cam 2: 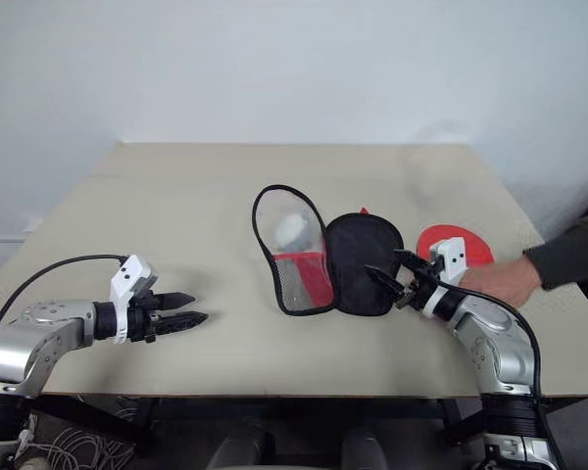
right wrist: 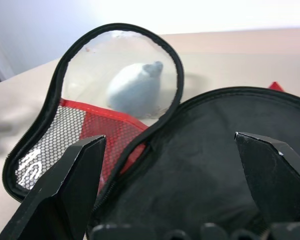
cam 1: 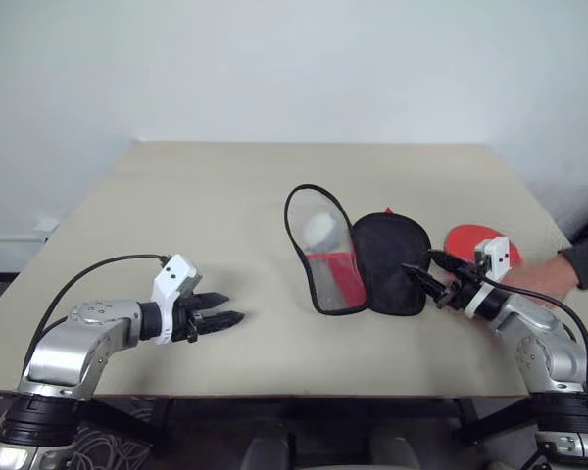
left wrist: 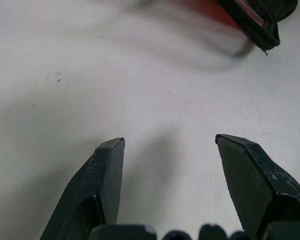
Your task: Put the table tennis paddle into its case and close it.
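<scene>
Black-fingered right end effector point(cam 2: 394, 273) wide open, empty, perhaps grazing the case point(cam 2: 361, 262).

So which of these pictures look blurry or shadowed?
Left wrist view: the case is smeared and out of focus at the frame's edge, and soft shadows lie on the table. Right wrist view: the whitish lump looks hazy through the case's clear panel.

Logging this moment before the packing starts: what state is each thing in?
Case: unzipped, spread open on the table, see-through flap raised.
Paddle: outside the case, flat on the table, under a person's hand.
Left end effector: open, empty.
Right end effector: open, empty, at the case's black half.
</scene>
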Motion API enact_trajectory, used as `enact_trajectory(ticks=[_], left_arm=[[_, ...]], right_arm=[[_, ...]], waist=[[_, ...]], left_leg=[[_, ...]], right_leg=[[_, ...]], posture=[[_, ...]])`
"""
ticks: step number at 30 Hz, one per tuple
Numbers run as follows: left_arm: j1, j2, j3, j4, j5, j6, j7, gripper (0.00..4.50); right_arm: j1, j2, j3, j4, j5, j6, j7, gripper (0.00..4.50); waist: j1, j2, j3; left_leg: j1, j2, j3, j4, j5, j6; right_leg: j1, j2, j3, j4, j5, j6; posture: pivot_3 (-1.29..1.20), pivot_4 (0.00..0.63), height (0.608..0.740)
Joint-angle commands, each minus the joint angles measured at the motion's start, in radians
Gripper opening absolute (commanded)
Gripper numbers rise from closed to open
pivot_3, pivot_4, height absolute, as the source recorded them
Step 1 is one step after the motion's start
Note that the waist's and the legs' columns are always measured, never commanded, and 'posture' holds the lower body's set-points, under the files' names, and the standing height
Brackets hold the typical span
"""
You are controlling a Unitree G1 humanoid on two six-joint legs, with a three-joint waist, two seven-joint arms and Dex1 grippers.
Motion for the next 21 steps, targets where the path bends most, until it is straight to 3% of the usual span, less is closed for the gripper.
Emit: enact_trajectory(ticks=[1, 10, 21], left_arm=[[-0.038, -0.013, 0.004, -0.005, 0.006, -0.021, 0.005, 3.09], [-0.046, -0.051, -0.024, -0.034, -0.004, -0.017, 0.004, 3.09], [-0.077, -0.084, -0.128, -0.029, 0.025, -0.033, -0.034, 3.09]], right_arm=[[-0.025, -0.003, -0.015, -0.008, 0.010, -0.019, 0.010, 4.46], [-0.012, -0.025, -0.066, -0.008, 0.009, -0.027, -0.014, 4.46], [0.033, -0.077, -0.168, 0.018, -0.064, 0.017, -0.211, 4.46]], waist=[[0.000, 0.000, 0.000], [-0.002, 0.000, 0.000], [-0.001, 0.000, 0.000]], left_leg=[[0.000, 0.000, 0.000, 0.000, 0.000, 0.000], [0.000, 0.000, 0.000, 0.000, 0.001, -0.001], [0.000, 0.000, 0.000, 0.001, 0.001, -0.001]], right_leg=[[0.000, 0.000, 0.000, 0.000, 0.000, 0.000], [0.000, 0.000, 0.000, 0.001, 0.001, -0.001], [0.000, 0.000, 0.000, 0.000, 0.001, -0.001]], posture=[[0.00, 0.000, 0.740], [0.00, 0.000, 0.740], [0.00, 0.000, 0.740]])
